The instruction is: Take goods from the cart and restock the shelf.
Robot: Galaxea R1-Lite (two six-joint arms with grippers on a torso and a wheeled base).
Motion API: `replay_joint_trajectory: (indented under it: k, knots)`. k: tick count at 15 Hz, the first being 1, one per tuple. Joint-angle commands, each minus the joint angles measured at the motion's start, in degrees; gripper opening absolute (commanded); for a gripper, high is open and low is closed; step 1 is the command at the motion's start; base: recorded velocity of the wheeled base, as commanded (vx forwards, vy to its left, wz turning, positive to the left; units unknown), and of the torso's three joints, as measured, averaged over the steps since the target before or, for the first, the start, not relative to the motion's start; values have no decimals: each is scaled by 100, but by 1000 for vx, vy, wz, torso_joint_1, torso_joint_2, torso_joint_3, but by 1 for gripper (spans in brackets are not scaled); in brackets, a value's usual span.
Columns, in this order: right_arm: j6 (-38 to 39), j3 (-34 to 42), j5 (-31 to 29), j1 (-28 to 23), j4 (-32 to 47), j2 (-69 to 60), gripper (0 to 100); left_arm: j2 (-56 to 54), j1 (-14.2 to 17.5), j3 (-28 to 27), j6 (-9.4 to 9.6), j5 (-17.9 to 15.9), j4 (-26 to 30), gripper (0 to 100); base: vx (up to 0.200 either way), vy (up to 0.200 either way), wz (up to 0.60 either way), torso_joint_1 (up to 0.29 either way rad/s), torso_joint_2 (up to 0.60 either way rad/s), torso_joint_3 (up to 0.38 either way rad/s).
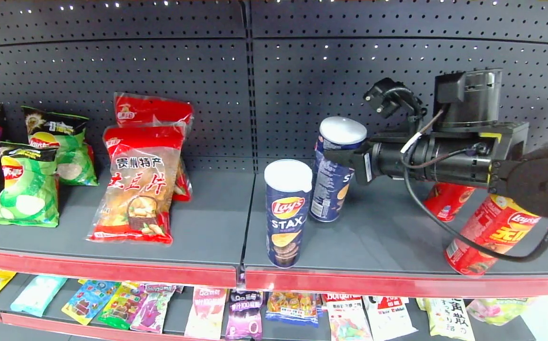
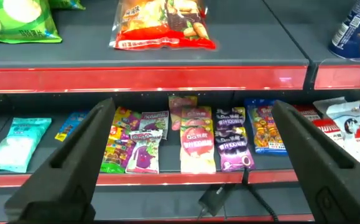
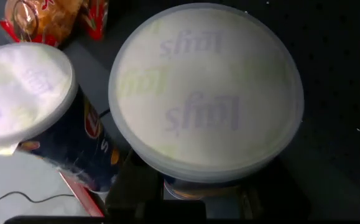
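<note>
My right gripper is shut on a blue chip can with a white lid, held slightly tilted above the grey shelf near the pegboard back. The lid looms close in the right wrist view. A second blue chip can stands upright in front of it, near the shelf's red front edge; its lid sits beside the held one. My left gripper is open with nothing between its fingers, below the front of this shelf and facing the lower one.
Two red chip cans lean at the shelf's right end, under my right arm. Red snack bags and green chip bags stand to the left. Bare shelf lies between the bags and the blue cans. Candy packets fill the lower shelf.
</note>
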Motion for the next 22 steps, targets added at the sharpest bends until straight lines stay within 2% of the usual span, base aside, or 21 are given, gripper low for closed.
replay_joint_trajectory:
  k: [1, 10, 22]
  knots:
    - [5, -322, 12, 40, -19, 444, 0, 14, 1, 2, -17, 1, 1, 100, 0, 0, 0, 0, 0, 0]
    - [14, -1148, 144, 58, -177, 1402, 0, 14, 1, 2, 9, 1, 1, 100, 0, 0, 0, 0, 0, 0]
    - [66, -1579, 135, 67, -230, 1806, 0, 14, 9, 2, 18, 1, 1, 100, 0, 0, 0, 0, 0, 0]
